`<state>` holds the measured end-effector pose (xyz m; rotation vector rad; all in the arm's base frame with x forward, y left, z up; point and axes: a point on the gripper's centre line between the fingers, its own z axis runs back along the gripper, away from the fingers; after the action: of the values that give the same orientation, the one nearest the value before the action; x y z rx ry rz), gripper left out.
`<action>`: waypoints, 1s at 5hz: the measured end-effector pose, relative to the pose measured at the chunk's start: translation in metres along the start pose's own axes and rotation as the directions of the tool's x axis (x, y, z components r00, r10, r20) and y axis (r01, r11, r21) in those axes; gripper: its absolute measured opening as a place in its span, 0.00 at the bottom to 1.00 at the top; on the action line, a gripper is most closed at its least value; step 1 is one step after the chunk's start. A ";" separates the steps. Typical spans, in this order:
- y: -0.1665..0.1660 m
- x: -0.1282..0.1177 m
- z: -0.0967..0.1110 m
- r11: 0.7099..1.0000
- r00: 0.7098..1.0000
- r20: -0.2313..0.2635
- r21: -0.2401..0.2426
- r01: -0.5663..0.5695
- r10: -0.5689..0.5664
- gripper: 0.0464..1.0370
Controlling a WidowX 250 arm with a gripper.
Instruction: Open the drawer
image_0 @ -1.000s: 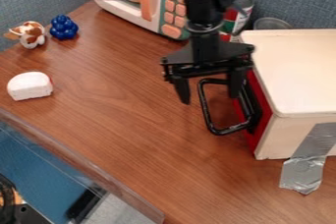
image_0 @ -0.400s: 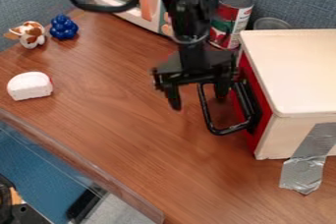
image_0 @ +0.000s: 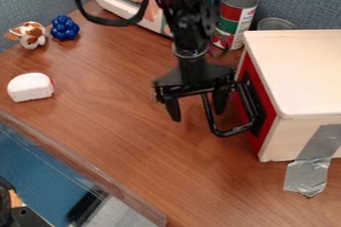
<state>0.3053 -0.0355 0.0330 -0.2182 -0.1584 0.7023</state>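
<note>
Since the earlier frames, your gripper point(image_0: 196, 106) has moved away from the box point(image_0: 303, 71) a little, toward the left side of the view, and now it also hangs lower. The two fingers point(image_0: 173, 110) are spread apart, with nothing pinched between them. Your drawer point(image_0: 257, 143) is in the box near the right edge of the table point(image_0: 146, 166); its red front looks closed, and the black handle point(image_0: 231, 132) sticks out from it toward the middle of the table. In your view the outer bar of the handle passes between the fingers, but you cannot tell if they touch it, or how deep the nearer finger sits in the loop.

I judge that you are in the step of placing the gripper at the handle, and the pulling is still to do. For the next move, please check the height first, so that one finger is really inside the loop. Then you should pull straight out from the red front; if the finger is too high, it may slip over the bar.
</note>
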 end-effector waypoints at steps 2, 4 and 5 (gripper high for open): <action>0.000 0.003 -0.015 0.999 0.999 0.009 -0.003 -0.046 0.046 0.63; 0.004 0.000 -0.012 0.999 0.999 0.013 0.002 -0.033 0.033 0.13; 0.012 -0.001 -0.010 0.999 0.999 -0.001 0.017 -0.033 0.033 0.09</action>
<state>0.2991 -0.0286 0.0201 -0.2055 -0.1475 0.7356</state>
